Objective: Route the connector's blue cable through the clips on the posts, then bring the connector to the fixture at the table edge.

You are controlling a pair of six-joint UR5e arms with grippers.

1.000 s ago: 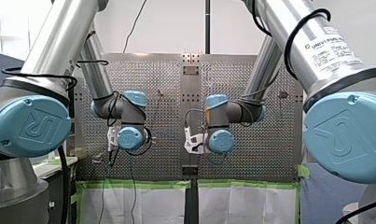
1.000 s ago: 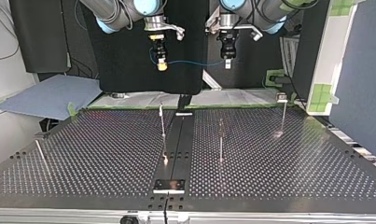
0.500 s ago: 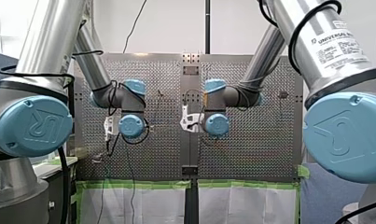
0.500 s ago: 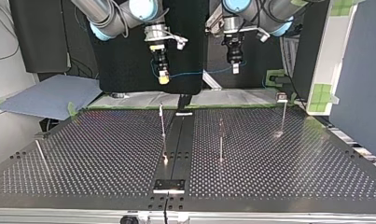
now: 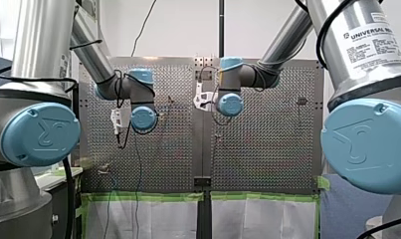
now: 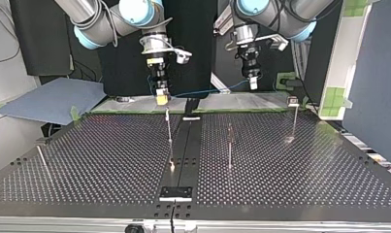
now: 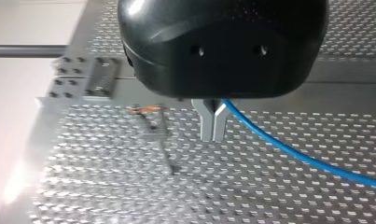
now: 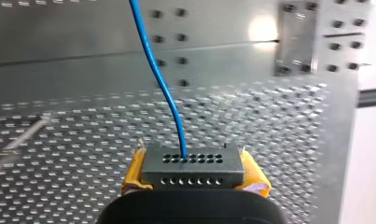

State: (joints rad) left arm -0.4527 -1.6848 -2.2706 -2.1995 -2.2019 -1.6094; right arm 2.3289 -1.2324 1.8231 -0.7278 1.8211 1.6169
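**Blue cable held aloft between two grippers over the table's arm-side edge**

Both arms hang over the perforated table (image 6: pixel 110 160) close to the edge nearest their bases, with the grippers up off the surface. My right gripper (image 6: pixel 161 98) is clamped on the connector (image 8: pixel 192 167). In the right wrist view its yellow pads (image 8: pixel 135 173) press on the connector's two short ends. The connector is a dark grey block whose long axis runs from pad to pad. Its holed face is turned toward the wrist camera.

The blue cable (image 8: pixel 149 49) leaves one hole in that face and runs ahead over the perforations. In the top view it spans the air, rising slightly, to my left gripper (image 6: pixel 252 85). That gripper's metal fingers (image 7: pixel 206 123) are pinched together on the cable, which comes out at their side and trails off across the table. The cable hangs apart from every post.

The first post (image 6: pixel 169 127) stands just beside the dark centre strip (image 6: pixel 183 145), its tip right under my right gripper with a small gap between. The second post (image 6: pixel 229 145) stands across the strip, nearer the table's middle. The third post (image 6: pixel 294 119) is toward the arm-side corner at the top view's right. The three are well apart, with broad perforated surface between them.

A thin rod (image 6: pixel 42 162) leans near the edge at the top view's left. A small metal plate (image 6: pixel 176 192) sits at the middle of the edge opposite the arms, at the strip's end.
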